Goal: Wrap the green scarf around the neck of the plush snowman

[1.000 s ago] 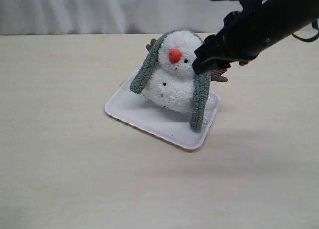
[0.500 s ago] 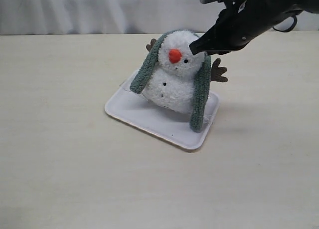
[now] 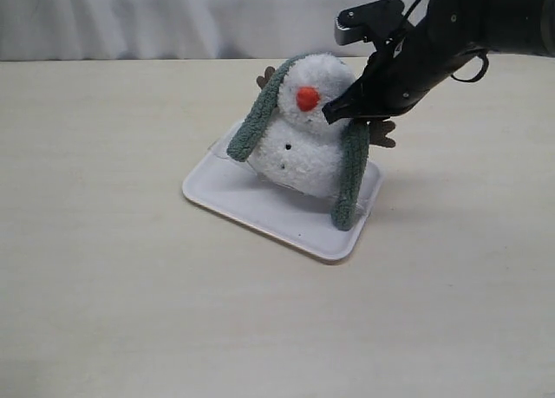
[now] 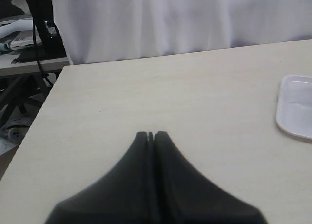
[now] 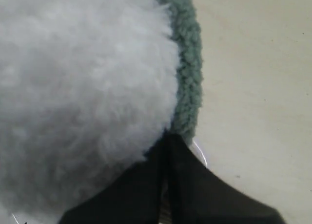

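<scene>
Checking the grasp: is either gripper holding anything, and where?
Left gripper: shut on nothing. Right gripper: shut at the edge of the green scarf beside the plush snowman; a pinch cannot be confirmed.

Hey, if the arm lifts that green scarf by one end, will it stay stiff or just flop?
Probably flops: the green scarf drapes limply over the head of the plush snowman, both ends hanging. Its fuzzy knit likely clings to the fluffy plush, so a tug may tip the snowman, which looks tilted on the white tray.
</scene>
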`<action>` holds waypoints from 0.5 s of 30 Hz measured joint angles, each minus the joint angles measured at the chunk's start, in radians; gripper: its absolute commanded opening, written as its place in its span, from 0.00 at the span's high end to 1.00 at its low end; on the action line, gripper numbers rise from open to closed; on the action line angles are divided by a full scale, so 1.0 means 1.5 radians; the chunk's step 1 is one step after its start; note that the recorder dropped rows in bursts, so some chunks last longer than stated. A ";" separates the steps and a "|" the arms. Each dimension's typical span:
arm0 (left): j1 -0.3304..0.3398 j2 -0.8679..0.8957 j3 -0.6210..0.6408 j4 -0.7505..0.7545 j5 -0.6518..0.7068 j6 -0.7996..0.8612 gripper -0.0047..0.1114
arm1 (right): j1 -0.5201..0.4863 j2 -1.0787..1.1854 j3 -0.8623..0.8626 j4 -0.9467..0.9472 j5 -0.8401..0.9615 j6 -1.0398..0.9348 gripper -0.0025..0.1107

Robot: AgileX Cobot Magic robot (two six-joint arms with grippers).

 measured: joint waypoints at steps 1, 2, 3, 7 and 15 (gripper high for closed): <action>0.000 0.000 0.000 0.000 0.000 0.000 0.96 | 0.000 -0.001 -0.003 0.000 0.001 0.000 0.94; 0.000 0.000 0.000 0.000 0.000 0.000 0.96 | 0.000 -0.003 -0.004 0.000 0.001 0.000 0.94; 0.000 0.000 0.000 0.000 0.000 0.000 0.96 | 0.000 -0.006 -0.009 0.000 0.001 0.000 0.94; 0.000 0.000 0.000 0.000 0.000 0.000 0.96 | 0.000 -0.038 -0.026 0.000 -0.039 0.000 0.94; 0.000 0.000 0.000 0.000 0.000 0.000 0.96 | 0.000 -0.036 -0.033 0.000 -0.162 0.018 0.94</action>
